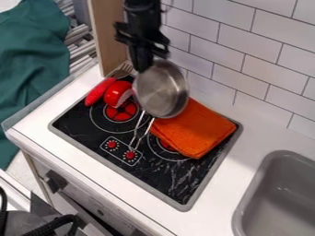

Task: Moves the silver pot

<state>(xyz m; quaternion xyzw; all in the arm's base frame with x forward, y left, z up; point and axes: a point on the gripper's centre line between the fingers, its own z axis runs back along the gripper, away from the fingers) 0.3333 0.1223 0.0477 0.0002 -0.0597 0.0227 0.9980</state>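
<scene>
- The black two-finger gripper (142, 67) hangs down at the top of the camera view, clenched on the rim of the round silver metal pot (161, 90)
- The pot is tilted above the stove, its smooth, softly shining steel bowl turned toward the camera; its handle of thin, bent metal wire (137, 137) slants down over the printed knobs
- Beside the pot, partly behind it, lies a folded, bright orange cloth (195, 128), matte and thick-edged, resting on the glossy black stove top with white marbling (166, 182)
- On the stove's other side sits a rounded, shiny red toy food piece with a pale face (117, 93), next to a metal-tined fork with a plump red handle (100, 90)
- A smooth grey sink with rounded corners (265, 184) is set into the white counter (227, 173), below glossy white rectangular wall tiles (246, 69)
</scene>
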